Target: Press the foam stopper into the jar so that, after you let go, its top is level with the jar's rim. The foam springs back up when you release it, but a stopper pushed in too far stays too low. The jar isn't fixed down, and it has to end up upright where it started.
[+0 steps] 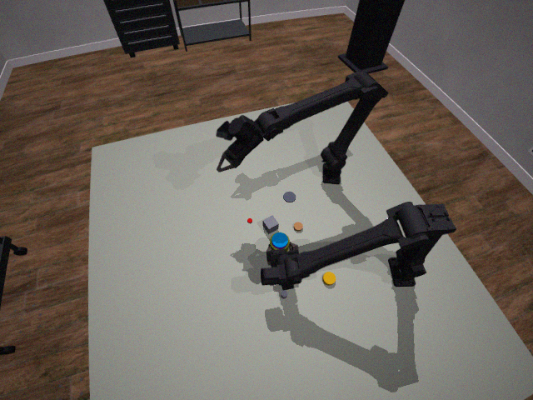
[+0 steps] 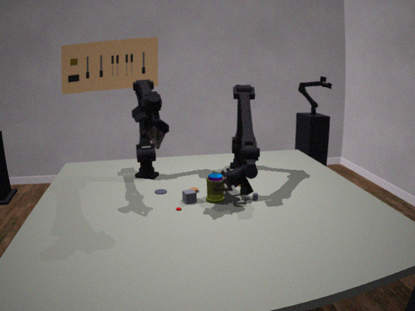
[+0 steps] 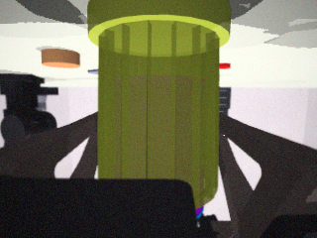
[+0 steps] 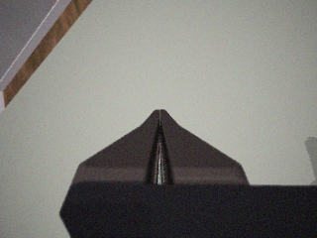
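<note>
The blue stopper [image 1: 280, 240] [image 2: 214, 175] [image 3: 199, 212] sits in the mouth of the jar [image 1: 272, 245] [image 2: 214, 193] [image 3: 158, 109], with its top poking up above the rim. The jar stands upright, near the gray block [image 1: 271, 224] [image 2: 189, 197]. Your left gripper [image 1: 281, 249] [image 2: 222, 184] [image 3: 158, 119] is wide, one finger on each side of the jar; you cannot tell if they squeeze it. Your right gripper [image 1: 221, 168] [image 2: 158, 146] [image 4: 159, 118] is closed with nothing in it, up high and well apart from the jar. The foam is likely light, soft and springy, so don't pinch it: push straight down on the middle of its top. Go a little past the rim, then let it pop back. The jar may slide or tip, so steady its sides low down. Too deep a push could leave the foam stuck low.
</note>
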You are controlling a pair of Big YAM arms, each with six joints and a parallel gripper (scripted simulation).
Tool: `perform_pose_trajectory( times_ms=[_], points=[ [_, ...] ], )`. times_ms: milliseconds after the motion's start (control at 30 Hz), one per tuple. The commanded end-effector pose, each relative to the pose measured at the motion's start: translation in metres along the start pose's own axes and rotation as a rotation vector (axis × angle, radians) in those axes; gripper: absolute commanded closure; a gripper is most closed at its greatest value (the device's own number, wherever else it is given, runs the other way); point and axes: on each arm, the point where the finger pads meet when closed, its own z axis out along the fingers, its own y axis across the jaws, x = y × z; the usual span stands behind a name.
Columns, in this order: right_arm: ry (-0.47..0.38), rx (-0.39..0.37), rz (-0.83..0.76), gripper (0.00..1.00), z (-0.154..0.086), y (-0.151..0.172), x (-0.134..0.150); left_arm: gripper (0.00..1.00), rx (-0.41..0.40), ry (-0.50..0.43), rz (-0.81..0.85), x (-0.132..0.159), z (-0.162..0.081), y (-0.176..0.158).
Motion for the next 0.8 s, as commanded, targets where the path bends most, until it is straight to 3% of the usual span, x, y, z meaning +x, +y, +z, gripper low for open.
perform_pose_trajectory(
  times_ms=[0, 333, 433, 467, 767],
  points=[
    [0.031, -0.022, 0.06, 1.0, 0.004, 0.035, 0.004, 0.36, 0.009, 0.007, 0.037, 0.02, -0.008, -0.002],
    [0.184, 0.042, 0.15, 1.0, 0.018, 0.053, 0.074, 0.36, 0.009, 0.007, 0.037, 0.02, -0.008, -0.002],
    [0.199, 0.064, 0.164, 1.0, 0.022, 0.046, 0.082, 0.36, 0.009, 0.007, 0.037, 0.02, -0.008, -0.002],
    [0.202, 0.052, 0.168, 1.0, 0.018, 0.057, 0.082, 0.36, 0.009, 0.007, 0.037, 0.02, -0.008, -0.002],
    [0.329, 0.142, 0.23, 1.0, 0.022, 0.069, 0.154, 0.36, 0.009, 0.007, 0.037, 0.02, -0.008, -0.002]
  ],
)
